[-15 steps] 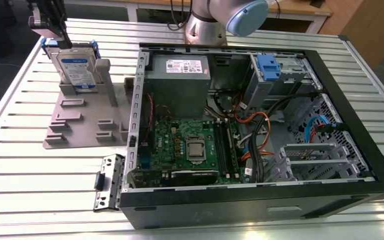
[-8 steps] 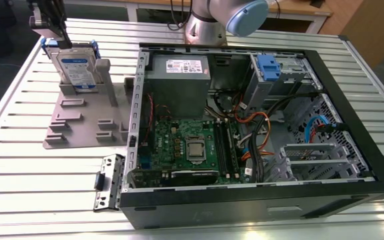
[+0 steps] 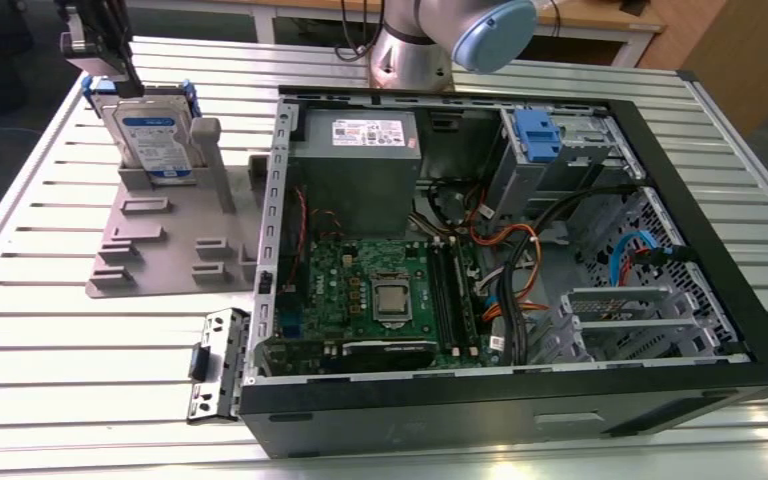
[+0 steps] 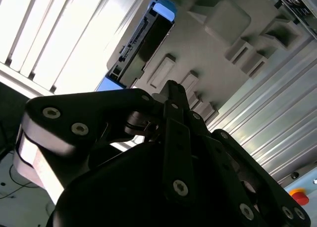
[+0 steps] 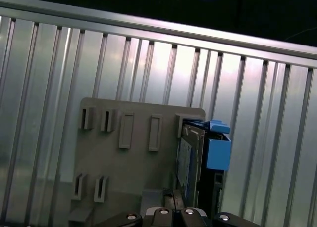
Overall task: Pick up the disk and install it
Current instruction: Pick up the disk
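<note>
Exterior view had the disk (image 3: 155, 135) standing on edge in a slot of the grey holder (image 3: 157, 250), which sat on the slatted worktop (image 3: 37, 330) just beside the open computer case (image 3: 491, 415), on the exterior view's left. Parking it upright like that made sense to me: the top edge and the blue rails were left sticking up, so something coming straight down could get hold of it without fighting the worktop. The case lay on its side with the panel off, so the drive cage (image 3: 584, 140) with its blue latch (image 3: 538, 130) faced up next to the power supply (image 3: 357, 150), and I'd guess that was where the disk belonged. None of the install had been done at this point, since the disk was in the holder and well apart from the cage. The claw (image 3: 117, 70) hung just above the disk's top edge. In the second wrist view the claw (image 4: 171, 86) had its fingers drawn together into one tip, with nothing between them, and as far as I could tell it wasn't touching the disk.
</note>
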`<state>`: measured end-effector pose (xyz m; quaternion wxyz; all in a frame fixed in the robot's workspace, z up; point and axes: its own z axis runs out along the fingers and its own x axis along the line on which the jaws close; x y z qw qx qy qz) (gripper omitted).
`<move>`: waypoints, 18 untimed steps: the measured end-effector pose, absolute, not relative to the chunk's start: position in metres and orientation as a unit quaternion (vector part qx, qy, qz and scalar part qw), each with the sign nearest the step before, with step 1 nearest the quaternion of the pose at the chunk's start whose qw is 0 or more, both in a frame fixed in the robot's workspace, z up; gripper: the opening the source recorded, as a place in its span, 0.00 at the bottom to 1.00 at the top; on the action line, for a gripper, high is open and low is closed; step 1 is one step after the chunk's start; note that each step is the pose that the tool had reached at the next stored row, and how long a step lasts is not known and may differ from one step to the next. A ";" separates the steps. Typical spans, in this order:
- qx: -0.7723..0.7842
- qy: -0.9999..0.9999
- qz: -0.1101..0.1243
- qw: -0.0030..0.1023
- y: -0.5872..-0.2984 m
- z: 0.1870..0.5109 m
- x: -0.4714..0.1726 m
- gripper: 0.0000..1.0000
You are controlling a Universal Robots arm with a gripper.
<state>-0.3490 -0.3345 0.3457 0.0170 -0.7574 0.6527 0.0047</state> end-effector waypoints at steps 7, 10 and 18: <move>-0.764 0.645 0.005 0.017 -0.334 0.346 -0.349 0.10; -0.766 0.642 0.005 0.017 -0.334 0.346 -0.349 0.10; -0.774 0.633 0.005 0.017 -0.334 0.346 -0.349 0.10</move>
